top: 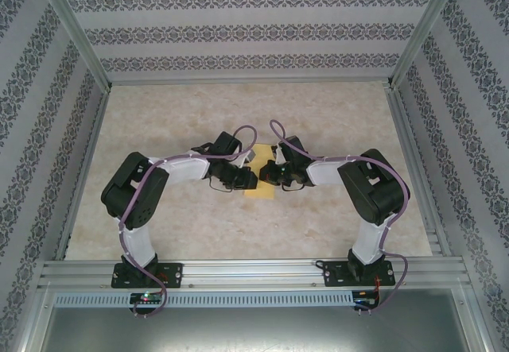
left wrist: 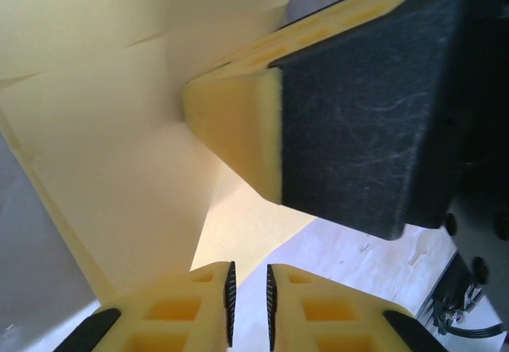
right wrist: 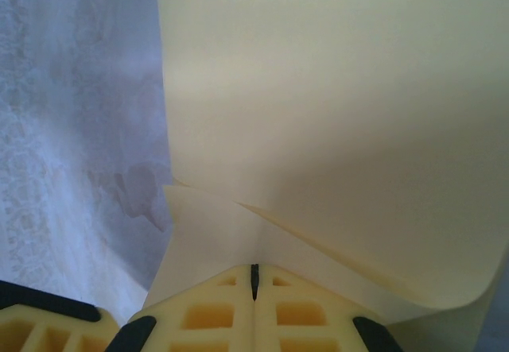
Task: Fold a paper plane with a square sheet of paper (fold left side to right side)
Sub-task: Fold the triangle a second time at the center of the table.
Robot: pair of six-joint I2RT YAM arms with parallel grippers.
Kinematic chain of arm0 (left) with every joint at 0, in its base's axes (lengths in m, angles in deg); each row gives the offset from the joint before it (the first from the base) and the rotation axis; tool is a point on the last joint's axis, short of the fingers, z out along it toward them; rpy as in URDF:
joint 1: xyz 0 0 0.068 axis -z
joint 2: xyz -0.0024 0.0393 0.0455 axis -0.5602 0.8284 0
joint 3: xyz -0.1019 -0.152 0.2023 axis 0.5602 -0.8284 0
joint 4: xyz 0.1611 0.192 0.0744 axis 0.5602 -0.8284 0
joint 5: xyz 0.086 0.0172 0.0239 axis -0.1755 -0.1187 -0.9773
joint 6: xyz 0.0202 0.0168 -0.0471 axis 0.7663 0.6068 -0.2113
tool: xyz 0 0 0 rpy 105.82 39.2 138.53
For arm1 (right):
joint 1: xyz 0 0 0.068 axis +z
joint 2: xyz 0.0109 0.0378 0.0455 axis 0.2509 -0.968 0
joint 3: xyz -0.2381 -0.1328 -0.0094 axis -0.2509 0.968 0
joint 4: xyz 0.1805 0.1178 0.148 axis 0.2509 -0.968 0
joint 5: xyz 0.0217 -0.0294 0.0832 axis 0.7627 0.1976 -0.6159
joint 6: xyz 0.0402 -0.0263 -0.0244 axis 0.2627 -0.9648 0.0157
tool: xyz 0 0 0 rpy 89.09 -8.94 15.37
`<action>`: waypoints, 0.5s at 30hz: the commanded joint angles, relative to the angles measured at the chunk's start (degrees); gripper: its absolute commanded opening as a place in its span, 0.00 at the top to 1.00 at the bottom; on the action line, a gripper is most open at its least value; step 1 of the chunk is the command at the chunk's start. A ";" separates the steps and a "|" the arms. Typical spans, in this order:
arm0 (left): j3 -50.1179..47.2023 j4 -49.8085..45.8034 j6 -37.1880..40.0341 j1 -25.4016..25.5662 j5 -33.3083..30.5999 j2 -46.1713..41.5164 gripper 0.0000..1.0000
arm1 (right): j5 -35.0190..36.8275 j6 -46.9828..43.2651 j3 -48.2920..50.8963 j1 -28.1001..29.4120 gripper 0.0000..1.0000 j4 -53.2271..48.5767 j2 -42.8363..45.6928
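Square sheet of paper (top: 259, 191): yellow, creased, partly lifted, at the centre of the table (top: 159, 129) between both grippers; long axis and heading hidden beneath them. Right gripper (right wrist: 254, 279): clenched on a paper fold. Left gripper (left wrist: 249, 304): jaws a slit apart at the paper's edge, grasp unclear.

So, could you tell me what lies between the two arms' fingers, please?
The yellow sheet of paper lies between the left fingers and the right fingers, in the top view.

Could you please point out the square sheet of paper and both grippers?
square sheet of paper (top: 258, 191): top external view, visible near part.
left gripper (left wrist: 249, 288): left wrist view, between fingertips.
right gripper (right wrist: 254, 276): right wrist view, between fingertips.
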 commanded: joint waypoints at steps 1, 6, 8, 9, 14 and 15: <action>-1.51 2.08 -0.88 -0.63 0.92 0.65 0.79 | 2.41 -1.76 1.77 0.11 1.00 -7.25 -0.37; -2.78 1.37 -0.50 -0.63 -0.66 0.59 0.80 | 2.41 -2.09 1.90 -0.25 1.00 -7.61 -0.17; -2.97 0.94 -0.27 -0.62 -1.20 0.74 0.80 | 2.39 -2.18 1.99 -0.34 1.00 -7.76 -0.11; -3.14 0.98 -0.18 -0.62 -1.21 0.75 0.80 | 2.41 -2.27 1.92 -0.34 1.00 -7.83 -0.06; -3.58 0.33 0.04 -0.71 -2.68 0.66 0.80 | 2.41 -2.31 2.09 -0.51 1.00 -8.01 0.07; -3.54 0.16 0.12 -0.72 -2.86 0.65 0.80 | 2.41 -2.43 2.07 -0.51 1.00 -8.00 0.07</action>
